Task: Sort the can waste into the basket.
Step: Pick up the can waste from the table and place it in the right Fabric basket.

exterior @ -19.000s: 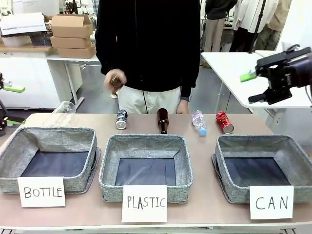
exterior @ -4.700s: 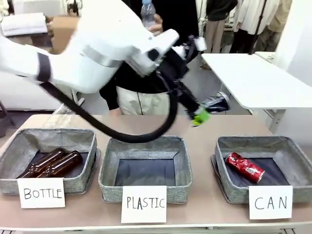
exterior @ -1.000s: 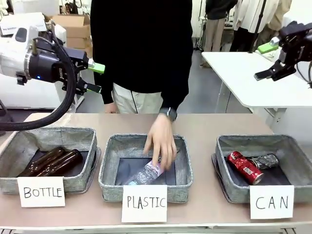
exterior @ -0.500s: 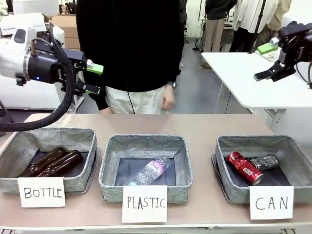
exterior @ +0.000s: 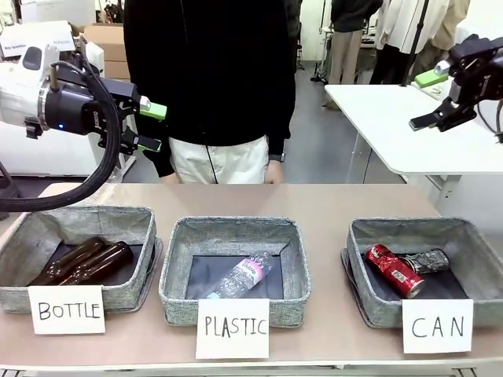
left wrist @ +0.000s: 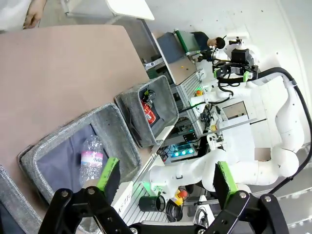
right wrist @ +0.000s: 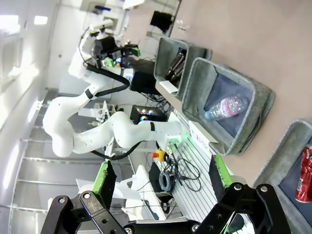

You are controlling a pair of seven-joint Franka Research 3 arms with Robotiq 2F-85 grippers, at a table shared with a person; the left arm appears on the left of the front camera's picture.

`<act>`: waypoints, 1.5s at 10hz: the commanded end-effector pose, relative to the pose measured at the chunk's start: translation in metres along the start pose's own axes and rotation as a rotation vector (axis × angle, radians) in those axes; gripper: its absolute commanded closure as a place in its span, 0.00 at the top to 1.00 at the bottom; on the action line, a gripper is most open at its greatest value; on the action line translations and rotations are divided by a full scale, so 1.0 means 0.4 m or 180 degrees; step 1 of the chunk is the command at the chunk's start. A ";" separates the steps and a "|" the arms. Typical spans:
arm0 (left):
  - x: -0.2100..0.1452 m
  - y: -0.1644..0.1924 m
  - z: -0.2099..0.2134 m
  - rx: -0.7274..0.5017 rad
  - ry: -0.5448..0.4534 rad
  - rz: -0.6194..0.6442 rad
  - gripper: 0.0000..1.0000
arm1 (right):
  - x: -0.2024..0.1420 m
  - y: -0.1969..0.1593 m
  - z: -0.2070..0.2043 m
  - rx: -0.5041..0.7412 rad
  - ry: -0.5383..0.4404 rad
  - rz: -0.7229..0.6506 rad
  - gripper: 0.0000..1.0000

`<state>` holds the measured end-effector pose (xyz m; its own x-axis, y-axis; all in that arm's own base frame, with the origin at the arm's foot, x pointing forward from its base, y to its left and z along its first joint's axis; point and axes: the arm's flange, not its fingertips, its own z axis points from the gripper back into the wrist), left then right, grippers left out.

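1. The table (exterior: pixel 330 206) carried three grey woven baskets in a row along its near edge, each with a white card at its front.
2. The CAN basket (exterior: pixel 468 236) stood at the robot's right end. Both pieces of can waste lay inside it on the dark lining.
3. The red can (exterior: pixel 394 270) lay at a slant toward the basket's left half. The silver and black can (exterior: pixel 428 259) lay just beside it on the right, the two appearing to touch.
4. In the left wrist view the red can (left wrist: pixel 148 111) was seen in the farther basket (left wrist: pixel 163 100).
5. The PLASTIC basket (exterior: pixel 236 229) in the middle held one clear plastic bottle (exterior: pixel 240 276), lying at a slant.
6. The BOTTLE basket (exterior: pixel 47 224) at the left end held two brown glass bottles (exterior: pixel 86 261), side by side.
7. The left gripper (exterior: pixel 148 126) was held high above the table's left rear, fingers spread apart, nothing between them.
8. The right gripper (exterior: pixel 428 98) was held high at the far right, above the CAN basket's side of the table, fingers likewise spread apart and holding nothing.
9. A person (exterior: pixel 212 71) in a dark top stood at the far side of the table, behind the middle basket, arms down, hands off the table.
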<state>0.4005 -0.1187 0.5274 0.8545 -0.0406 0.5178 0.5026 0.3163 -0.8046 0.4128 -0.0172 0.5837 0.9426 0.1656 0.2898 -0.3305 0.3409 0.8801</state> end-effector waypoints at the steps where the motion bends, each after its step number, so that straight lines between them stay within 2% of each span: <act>1: 0.002 -0.001 0.004 -0.0003 -0.0016 -0.0013 1.00 | -0.006 0.001 -0.003 -0.0032 0.0028 0.0065 1.00; 15: 0.002 -0.001 0.004 -0.0003 -0.0016 -0.0013 1.00 | -0.006 0.001 -0.003 -0.0032 0.0028 0.0065 1.00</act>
<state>0.4005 -0.1186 0.5274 0.8546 -0.0406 0.5178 0.5026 0.3163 -0.8046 0.4126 -0.0176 0.5837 0.9422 0.1663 0.2907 -0.3316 0.3404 0.8799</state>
